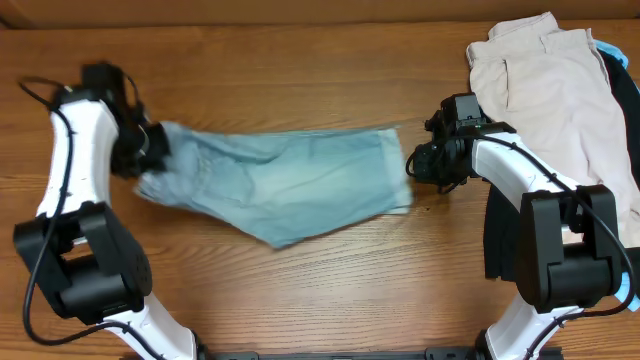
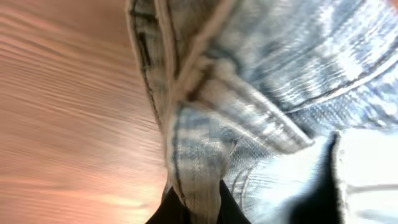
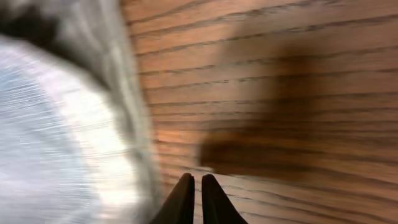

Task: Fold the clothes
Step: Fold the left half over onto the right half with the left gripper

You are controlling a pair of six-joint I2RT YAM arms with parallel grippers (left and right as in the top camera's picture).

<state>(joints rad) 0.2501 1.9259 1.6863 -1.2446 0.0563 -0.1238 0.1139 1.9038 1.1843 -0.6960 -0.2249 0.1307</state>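
Note:
The faded light-blue denim shorts [image 1: 285, 185] lie spread across the middle of the wooden table. My left gripper [image 1: 150, 150] is shut on the shorts' left end; in the left wrist view a bunched denim seam [image 2: 199, 168] runs down between the jaws [image 2: 198, 202]. My right gripper [image 1: 413, 165] sits at the shorts' right hem, shut and empty. In the right wrist view its tips [image 3: 194, 183] are together over bare wood, just right of the blurred denim edge [image 3: 68, 137].
A beige garment [image 1: 545, 90] lies piled at the back right, with black cloth [image 1: 626, 100] and a strip of bright blue [image 1: 612, 52] at its right edge. More black cloth [image 1: 497, 235] lies by the right arm's base.

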